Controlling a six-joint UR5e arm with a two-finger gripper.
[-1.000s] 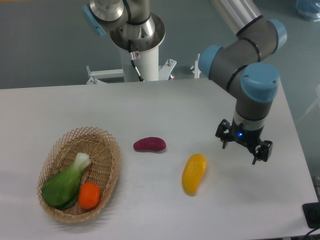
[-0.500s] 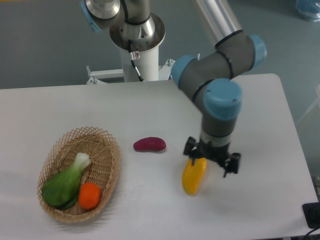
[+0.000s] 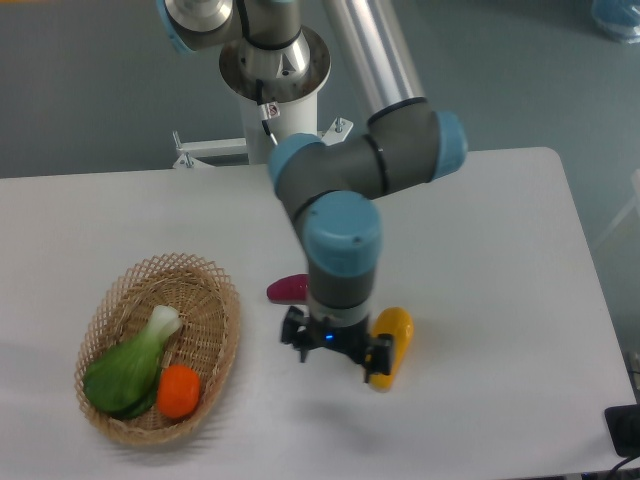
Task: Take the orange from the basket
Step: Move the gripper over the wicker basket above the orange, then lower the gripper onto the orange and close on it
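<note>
**Fingers apart over bare table, orange waiting in the basket**

My gripper [image 3: 336, 352] hangs well above the white table [image 3: 480, 250], pointing down, with its two fingers [image 3: 292, 331] spread wide and nothing between them. One finger shows on the side nearer the basket, the other on the side nearer the yellow fruit [image 3: 392, 338]; a small blue light glows on the body between them. That outer finger overlaps the yellow oblong fruit in this view, though it merely passes in front.

Above my fingers rises the wrist, a grey cylinder capped in light blue, and behind it the arm [image 3: 360, 170] bends back toward the silver upper link and the pedestal [image 3: 275, 75] at the far edge of the table. My wrist hides part of a dark purple piece [image 3: 287, 289], which lies on the table just behind me, its visible end pointing toward the basket.

The orange [image 3: 178, 391] is well apart from my fingers, off to the camera's left. It sits inside the basket [image 3: 218, 300], at the near end, round and glossy, touching the green leafy vegetable [image 3: 130, 367] that lies lengthwise beside it. The vegetable's pale stalk end points toward the far rim. The wicker basket rests near the camera's left side of the table, its long axis running away from the camera.
</note>
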